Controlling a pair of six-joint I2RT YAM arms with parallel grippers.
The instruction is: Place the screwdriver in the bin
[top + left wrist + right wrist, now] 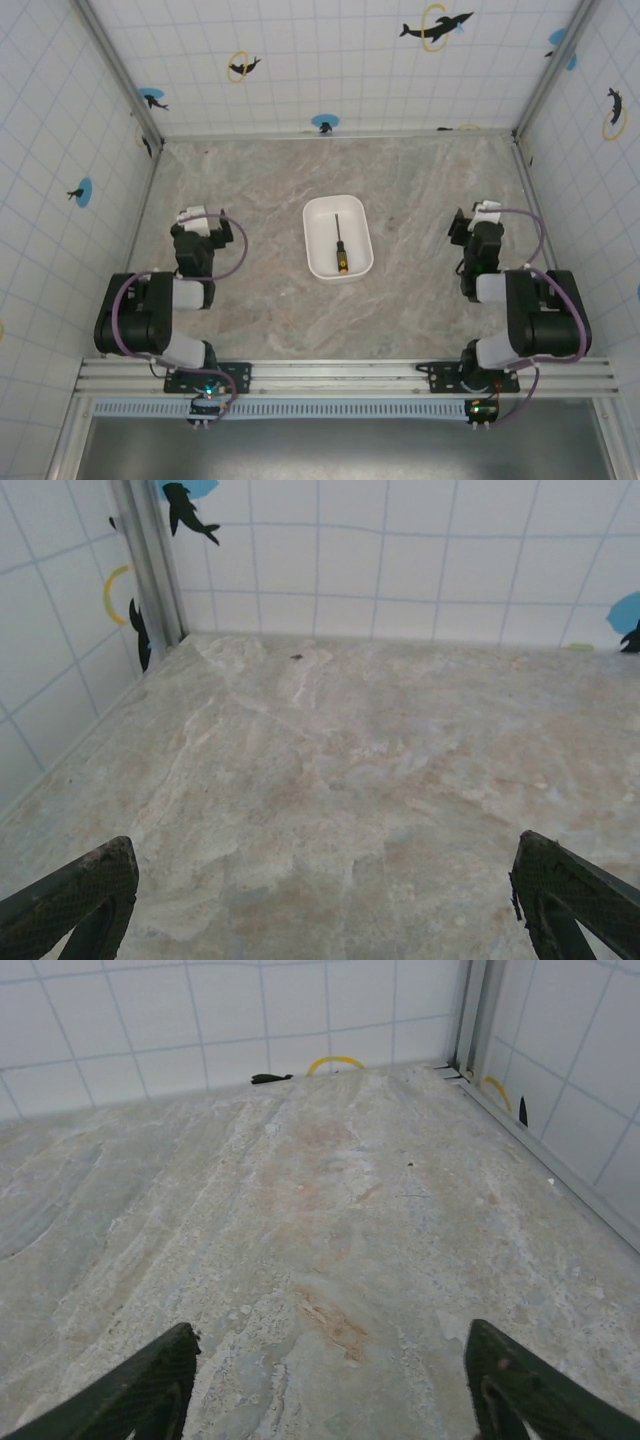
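We note slim screwdriver (pixel 340 247), yellow-orange handle, dark shaft, lying inside shallow white round-cornered bin (pixel 322 220) on marbled bench (pixel 250 180); left end effector (pixel 320 865) spread wide, right end effector (pixel 332 1345) likewise.

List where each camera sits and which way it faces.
Top external: above and behind the bases, looking down at the table and the bin holding the screwdriver; left arm and right arm show.
Left wrist: low on the left arm, facing the far-left corner of the tiled wall; the open left gripper shows.
Right wrist: low on the right arm, facing the far-right corner; the open right gripper shows.
Shared: both wrist views show bare table and tiled wall.
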